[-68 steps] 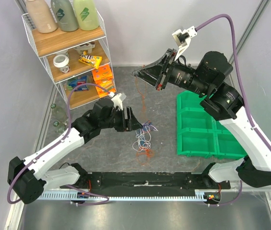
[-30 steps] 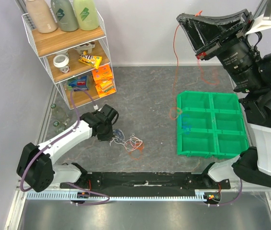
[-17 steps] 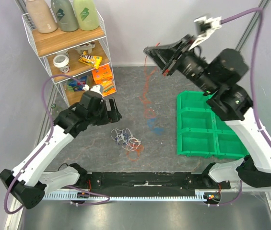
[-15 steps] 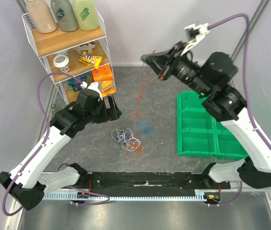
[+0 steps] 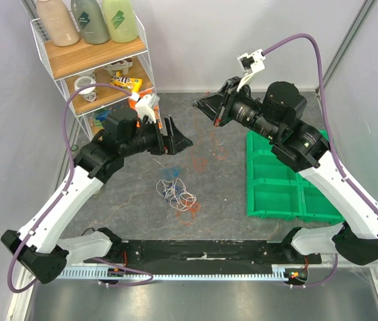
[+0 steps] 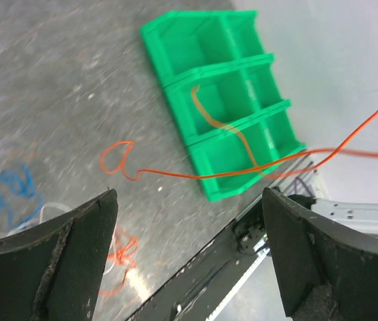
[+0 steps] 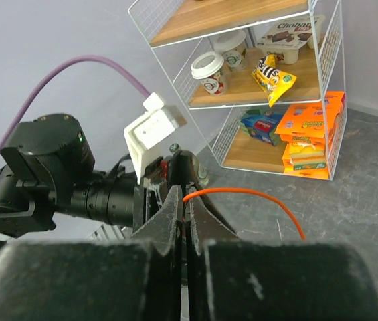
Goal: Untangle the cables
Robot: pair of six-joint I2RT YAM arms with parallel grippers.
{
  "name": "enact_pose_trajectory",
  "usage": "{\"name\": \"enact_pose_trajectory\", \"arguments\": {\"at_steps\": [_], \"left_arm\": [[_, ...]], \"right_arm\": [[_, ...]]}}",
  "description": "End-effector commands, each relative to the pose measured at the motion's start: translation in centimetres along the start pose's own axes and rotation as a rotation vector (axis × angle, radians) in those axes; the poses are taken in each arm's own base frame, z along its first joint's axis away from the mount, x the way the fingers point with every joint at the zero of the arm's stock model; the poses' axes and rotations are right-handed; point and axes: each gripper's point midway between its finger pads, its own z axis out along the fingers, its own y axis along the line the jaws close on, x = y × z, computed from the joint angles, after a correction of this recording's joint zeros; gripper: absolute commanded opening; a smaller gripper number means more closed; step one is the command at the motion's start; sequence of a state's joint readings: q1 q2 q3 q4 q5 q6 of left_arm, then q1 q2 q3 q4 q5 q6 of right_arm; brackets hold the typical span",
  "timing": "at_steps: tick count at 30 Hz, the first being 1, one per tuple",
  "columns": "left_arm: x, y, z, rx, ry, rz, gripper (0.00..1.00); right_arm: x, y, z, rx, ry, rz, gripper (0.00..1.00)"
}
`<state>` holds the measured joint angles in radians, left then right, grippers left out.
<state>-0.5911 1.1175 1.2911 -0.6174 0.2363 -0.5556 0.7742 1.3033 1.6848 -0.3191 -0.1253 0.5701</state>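
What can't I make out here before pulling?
Right wrist view: far end of the orange wire drops behind the right gripper body.
Top view: that wire is a faint smear; its link to the bundle is unclear.
Left wrist view: bundle blurred, partly behind a finger of the left gripper.

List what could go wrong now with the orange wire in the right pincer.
1. The right pincer grips the thin orange wire only at its tips; it may slip out.
2. The wire's looped slack hangs before the open left pincer, near the green bin; it could snag on either.
3. The bundle lies unheld; any linked strand could drag it along.
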Motion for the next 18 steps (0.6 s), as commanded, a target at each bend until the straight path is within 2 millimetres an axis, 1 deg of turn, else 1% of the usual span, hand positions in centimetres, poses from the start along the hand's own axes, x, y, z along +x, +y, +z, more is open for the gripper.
{"name": "enact_pose_trajectory", "arguments": {"at_steps": [1, 3, 4, 5, 7, 9, 12, 14, 15, 16, 17, 18], "left_arm": [[-4.6, -5.5, 0.6, 0.241, -0.122, 0.092, 0.94], [-5.3, -6.4, 1.4, 0.283, -0.115, 0.092, 0.94], [-5.9, -7.5, 1.4, 0.329, -0.126, 0.095, 0.94], [-5.9, -8.1, 1.6, 0.365, -0.115, 0.096, 0.93], [-6.5, -9.8, 1.4, 0.459, -0.129, 0.084, 0.93], [-6.3, -11.1, 1.5, 0.555, -0.115, 0.071, 0.93], [-5.5, -11.8, 2.1, 0.609, -0.079, 0.041, 0.88], [-5.1, -11.7, 2.6, 0.611, -0.060, 0.021, 0.80], [-5.3, -11.9, 2.8, 0.621, -0.069, 0.021, 0.76], [-5.1, -11.9, 3.0, 0.621, -0.059, 0.017, 0.70], [-5.1, -11.6, 3.1, 0.605, -0.060, 0.013, 0.66], [-4.5, -10.6, 3.6, 0.552, -0.033, -0.008, 0.65]], "right_arm": [[-1.4, 1.5, -0.7, -0.048, -0.020, 0.030, 0.00], [-1.3, 1.6, -0.8, -0.052, -0.018, 0.036, 0.00], [-1.2, 1.6, -0.8, -0.051, -0.015, 0.036, 0.00], [-1.1, 1.5, -0.7, -0.047, -0.012, 0.039, 0.00], [-1.1, 1.4, -0.9, -0.041, -0.013, 0.047, 0.00], [-1.1, 1.4, -0.9, -0.039, -0.016, 0.054, 0.00], [-1.4, 1.6, -0.9, -0.042, -0.021, 0.064, 0.00], [-1.8, 1.8, -1.1, -0.044, -0.030, 0.064, 0.00], [-1.9, 1.7, -1.1, -0.042, -0.033, 0.064, 0.00], [-2.0, 1.7, -1.1, -0.039, -0.038, 0.061, 0.00], [-2.2, 1.7, -1.2, -0.035, -0.044, 0.058, 0.00], [-2.4, 1.6, -1.4, -0.027, -0.052, 0.051, 0.00]]}}
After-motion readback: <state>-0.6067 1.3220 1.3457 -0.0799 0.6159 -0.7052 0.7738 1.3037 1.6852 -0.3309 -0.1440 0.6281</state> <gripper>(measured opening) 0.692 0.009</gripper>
